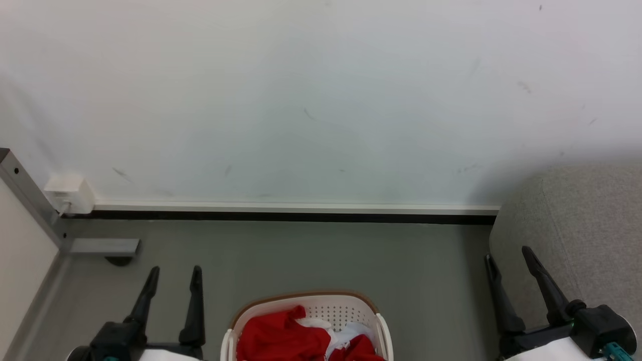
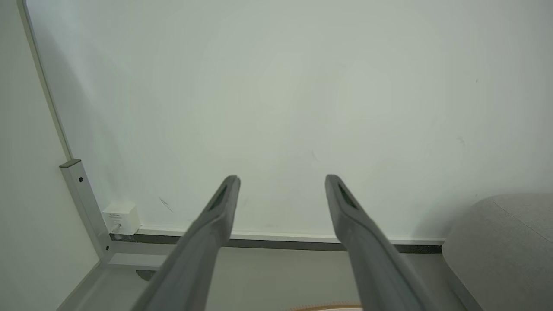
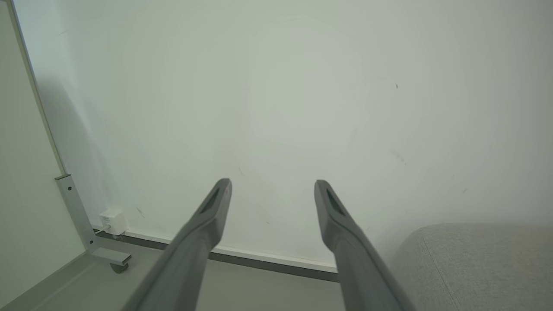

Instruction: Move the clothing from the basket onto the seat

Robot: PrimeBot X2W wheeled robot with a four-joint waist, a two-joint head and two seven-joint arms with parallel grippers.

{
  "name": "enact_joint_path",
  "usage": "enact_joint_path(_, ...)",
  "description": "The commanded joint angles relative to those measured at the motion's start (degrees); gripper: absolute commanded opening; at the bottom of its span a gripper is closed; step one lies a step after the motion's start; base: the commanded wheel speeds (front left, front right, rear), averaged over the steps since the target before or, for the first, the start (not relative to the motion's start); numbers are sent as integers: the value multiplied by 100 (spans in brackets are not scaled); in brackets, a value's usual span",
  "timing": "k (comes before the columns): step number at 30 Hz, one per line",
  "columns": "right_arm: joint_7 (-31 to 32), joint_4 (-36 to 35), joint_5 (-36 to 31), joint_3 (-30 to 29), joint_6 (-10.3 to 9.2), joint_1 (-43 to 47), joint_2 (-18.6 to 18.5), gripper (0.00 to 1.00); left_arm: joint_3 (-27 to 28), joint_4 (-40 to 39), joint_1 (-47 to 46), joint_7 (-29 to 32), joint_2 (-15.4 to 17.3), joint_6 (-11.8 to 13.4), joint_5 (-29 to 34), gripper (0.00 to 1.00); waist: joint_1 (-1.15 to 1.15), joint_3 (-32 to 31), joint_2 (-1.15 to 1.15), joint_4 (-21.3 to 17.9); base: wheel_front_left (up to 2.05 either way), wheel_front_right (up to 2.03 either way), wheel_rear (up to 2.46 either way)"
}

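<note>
Head view: the bottom edge cuts off the basket, red clothing heaped inside it. The left pincer and right pincer flank it, both spread and empty.

Left wrist view: a sliver of basket rim.

Right wrist view: a cropped corner of the seat.

Open floor is lying ahead; the corner and the seat are closing in the sides.
Bare grey floor is stretching from the basket to the wall, leaving free passage in front of both arms. The seat is bulking up on the right, just beside the right end effector, whose fingers are standing apart. On the left, a metal frame post and a white wall box are crowding the corner beyond the left end effector, also spread.
</note>
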Motion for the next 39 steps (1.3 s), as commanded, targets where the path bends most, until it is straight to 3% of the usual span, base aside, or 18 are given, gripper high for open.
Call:
enact_joint_path(1, -3, -50, 41, -7, -12, -79, -59, 100, -7, -40, -68, -6, 37, -33, -56, 100, 0, 72, 0, -14, 0, 0, 0)
enact_joint_path(23, -1, -614, 167, -430, -12, -874, -77, 100, -272, 193, -1019, -5, 36, -342, -143, 100, 0, 1724, 0, -337, 0, 0, 0)
enact_joint_path(33, 0, -890, 214, -632, -12, -1336, -96, 100, -469, 769, -1737, -5, 155, -462, -178, 100, 0, 2584, 0, -532, 0, 0, 0)
enact_joint_path(39, -1, -1022, 260, -513, -12, -1711, -8, 100, -636, 1499, -2232, -5, 287, -475, -275, 100, 0, 3165, 0, -716, 0, 0, 0)
